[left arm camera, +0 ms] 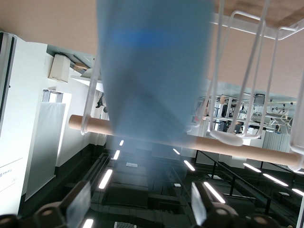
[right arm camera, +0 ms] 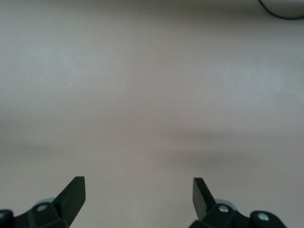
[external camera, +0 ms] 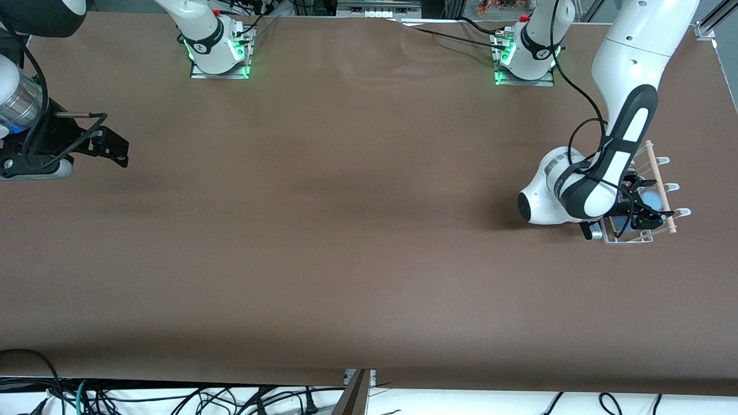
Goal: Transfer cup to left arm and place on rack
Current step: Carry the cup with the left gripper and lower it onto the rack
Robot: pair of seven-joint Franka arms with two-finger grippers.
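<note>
The light-blue cup [external camera: 654, 199] sits among the prongs of the white wire rack [external camera: 669, 214] at the left arm's end of the table. In the left wrist view the cup [left arm camera: 152, 71] stands between the rack's wires, in front of its wooden rod [left arm camera: 247, 152]. My left gripper [external camera: 641, 211] is at the rack, open, its clear pads [left arm camera: 78, 205] apart from the cup with a gap between them and it; its own midpoint [left arm camera: 138, 202] is empty. My right gripper [external camera: 112, 147] waits open and empty over bare table at the right arm's end, as the right wrist view [right arm camera: 137, 190] shows.
The brown table [external camera: 346, 230] fills the front view. The two arm bases [external camera: 216, 52] stand at the table's edge farthest from the front camera. Cables hang below the table's near edge.
</note>
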